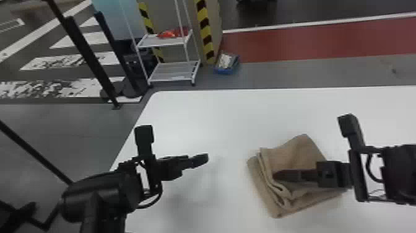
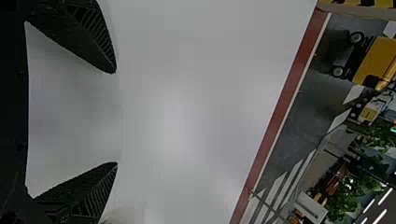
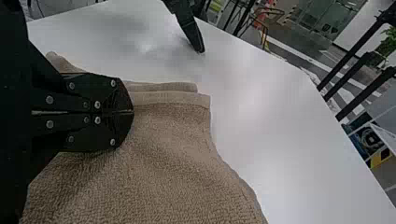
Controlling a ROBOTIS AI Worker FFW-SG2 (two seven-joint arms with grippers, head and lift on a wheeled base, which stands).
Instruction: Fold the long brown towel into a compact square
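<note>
Left arm [image 1: 102, 192], black and closest to the camera, ends in a left gripper [image 2: 116, 117] with its fingers spread wide over the white table [image 1: 223, 120], holding nothing and well apart from the work. Across from it, the right gripper [image 3: 133, 112] has its fingers pressed together on top of the brown towel [image 1: 297, 151], no cloth visible between their meeting faces. The towel lies on the table toward the robot's right, already gathered into a short stack, though its layers sit askew and stop short of a neat square. By the look of its nap, this is soft, light terry, limp rather than stiff, neither fragile nor slippery, and apt to sag or slide out of line if only one layer is lifted. Best purchase appears to be the stacked edge [image 1: 280, 189] facing the left gripper, where a low pinch through all the layers should keep them together. Judged as it lies, the job is in its late stage, with squaring and flattening left to do.
</note>
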